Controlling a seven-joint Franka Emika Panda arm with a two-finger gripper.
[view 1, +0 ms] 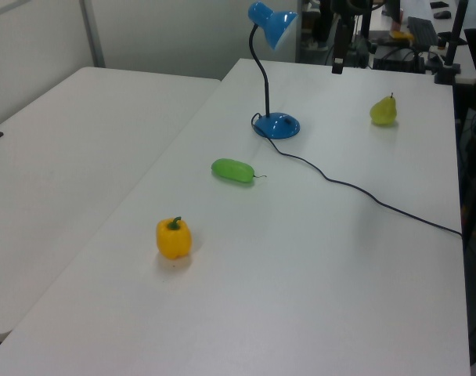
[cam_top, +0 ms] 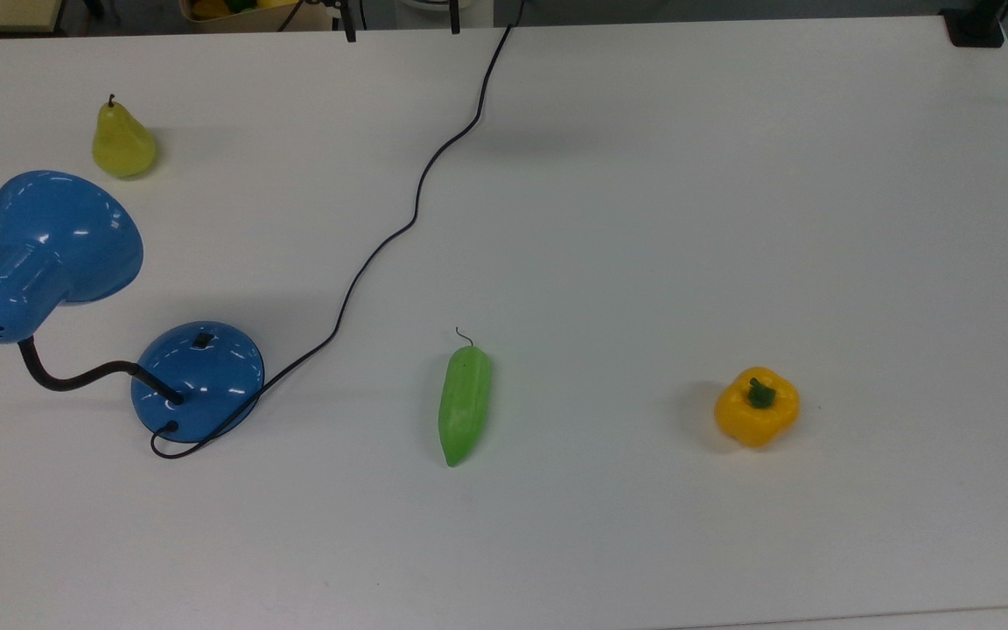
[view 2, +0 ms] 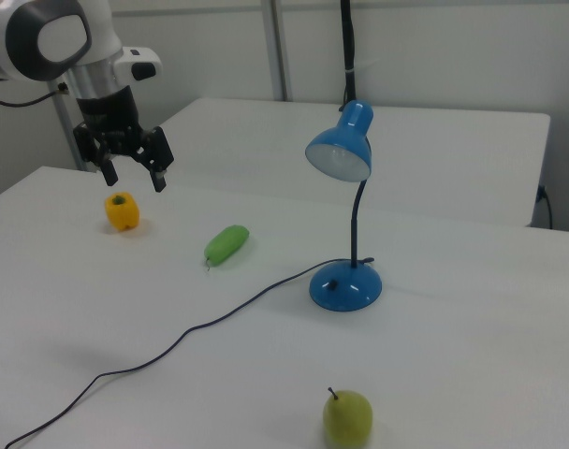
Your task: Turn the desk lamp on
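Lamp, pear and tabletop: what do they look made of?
Lamp: shade and base look like glossy blue painted metal, going by the sharp white highlights; the black neck bends like a flexible tube. Pear: probably a plastic replica, with a smooth, even yellow-green skin and a soft sheen, though real fruit can't be ruled out. Tabletop: matte white, likely laminate.

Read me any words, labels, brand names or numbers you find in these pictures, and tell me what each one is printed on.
None can be read.
The desk lamp, its base and cord: no marking visible.
The pear, the green vegetable and the yellow pepper: plain, no stickers.
The white table: bare of print.
The robot arm and its claw: no legible text.
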